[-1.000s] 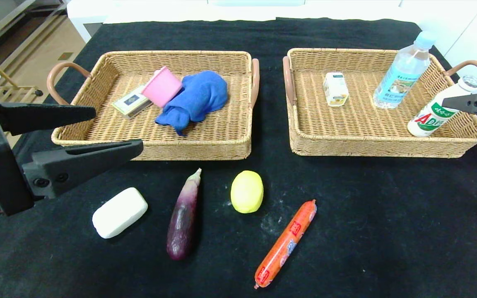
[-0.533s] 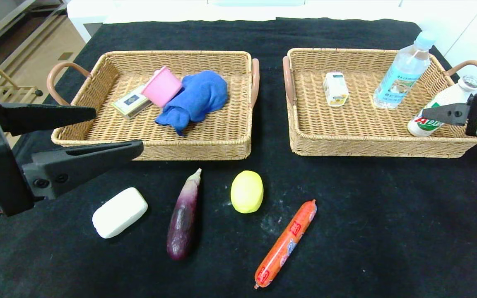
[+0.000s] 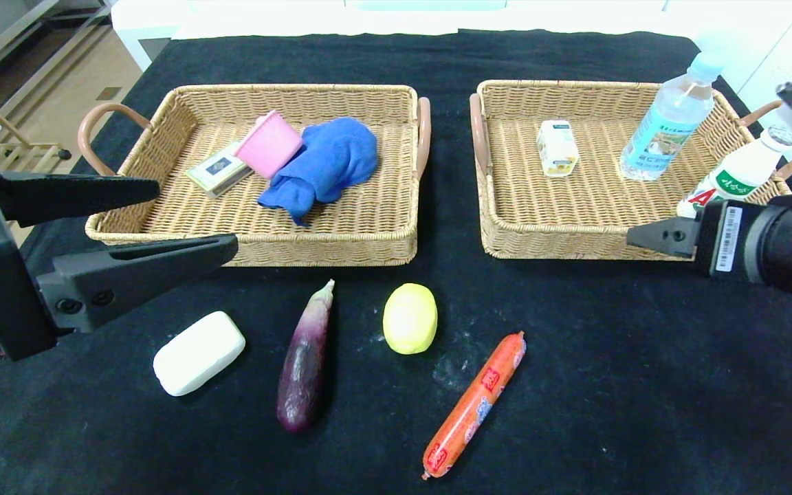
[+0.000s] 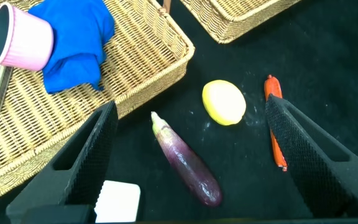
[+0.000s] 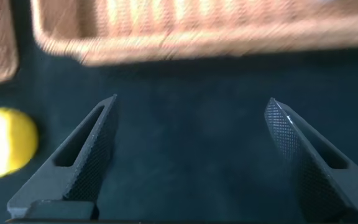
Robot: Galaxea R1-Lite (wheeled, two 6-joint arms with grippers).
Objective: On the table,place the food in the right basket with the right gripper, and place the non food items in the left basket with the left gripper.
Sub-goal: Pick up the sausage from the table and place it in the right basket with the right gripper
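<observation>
On the black table lie a white soap bar, a purple eggplant, a yellow lemon and an orange sausage. My left gripper is open and empty, hovering at the left in front of the left basket. Its wrist view shows the eggplant, lemon, sausage and soap below it. My right gripper is open and empty over bare table just in front of the right basket. The lemon lies off to its side.
The left basket holds a pink cup, a blue cloth and a small card box. The right basket holds a small carton, a water bottle and a white AD bottle leaning on its rim.
My right gripper has moved from the right basket's far right edge forward and inward, to the table in front of the basket. The left arm and all objects stayed put.
</observation>
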